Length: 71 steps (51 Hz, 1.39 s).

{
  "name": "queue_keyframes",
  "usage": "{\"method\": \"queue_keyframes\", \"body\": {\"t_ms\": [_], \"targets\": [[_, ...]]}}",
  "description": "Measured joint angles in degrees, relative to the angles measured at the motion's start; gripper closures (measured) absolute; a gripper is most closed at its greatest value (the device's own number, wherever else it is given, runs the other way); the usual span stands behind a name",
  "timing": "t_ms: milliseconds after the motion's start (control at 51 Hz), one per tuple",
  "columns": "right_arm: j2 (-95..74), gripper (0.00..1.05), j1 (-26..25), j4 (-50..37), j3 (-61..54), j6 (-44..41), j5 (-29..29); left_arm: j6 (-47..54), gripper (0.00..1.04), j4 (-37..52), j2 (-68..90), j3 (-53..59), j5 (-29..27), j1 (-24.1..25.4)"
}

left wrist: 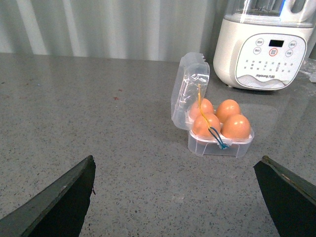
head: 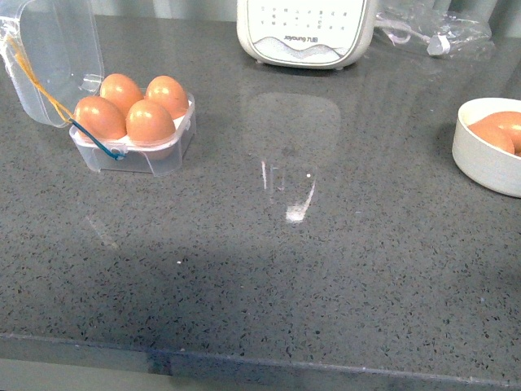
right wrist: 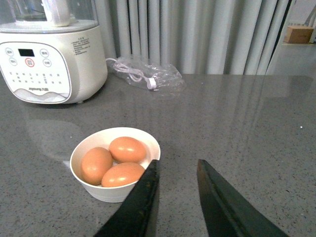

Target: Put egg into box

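The clear box [head: 167,155] stands at the far left of the grey counter with its lid [head: 57,57] swung open. All of its cells hold brown eggs [head: 150,121]; which one is the task's egg I cannot tell. The left wrist view shows the same box [left wrist: 219,146] ahead of my left gripper [left wrist: 177,173], which is open wide and empty, well short of it. My right gripper [right wrist: 177,170] is open too, nothing between its fingers, beside a white bowl [right wrist: 114,191] holding three eggs [right wrist: 127,149]. Neither arm shows in the front view.
A white appliance [head: 305,32] with a button panel stands at the back of the counter. A crumpled clear bag with a white cable [head: 435,32] lies to its right. The bowl [head: 484,159] sits at the right edge. The counter's front edge [head: 260,358] runs close below.
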<state>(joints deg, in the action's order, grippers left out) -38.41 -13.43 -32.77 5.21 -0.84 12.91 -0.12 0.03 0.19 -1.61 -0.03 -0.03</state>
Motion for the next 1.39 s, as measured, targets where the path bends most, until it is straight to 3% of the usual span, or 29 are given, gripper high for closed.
{"method": "queue_keyframes", "body": {"t_ms": [137,373,451,529,1176,1275,1392], "targets": [[4.24,1.02,2.82,3.08,-1.38,0.07,-2.84,0.00,0.07,0.00,0.00,0.00,0.00,0.00],[11.02,1.02,6.99,7.02,-3.80,0.24,-7.15,0.00,0.07,0.00,0.00,0.00,0.00,0.00],[13.11,1.02,11.61,7.82,-4.87,0.24,-12.50,0.00,0.07,0.00,0.00,0.00,-0.02,0.00],[14.97,1.02,13.07,9.57,-4.90,0.24,-12.41,0.00,0.07,0.00,0.00,0.00,0.07,0.00],[28.46,1.02,13.22,22.62,-4.90,0.24,-12.87,0.00,0.07,0.00,0.00,0.00,-0.02,0.00],[34.47,1.02,13.22,30.69,-4.85,0.24,-12.87,0.00,0.07,0.00,0.00,0.00,0.00,0.00],[38.01,1.02,13.22,32.41,-4.85,0.24,-12.87,0.00,0.07,0.00,0.00,0.00,-0.02,0.00]]}}
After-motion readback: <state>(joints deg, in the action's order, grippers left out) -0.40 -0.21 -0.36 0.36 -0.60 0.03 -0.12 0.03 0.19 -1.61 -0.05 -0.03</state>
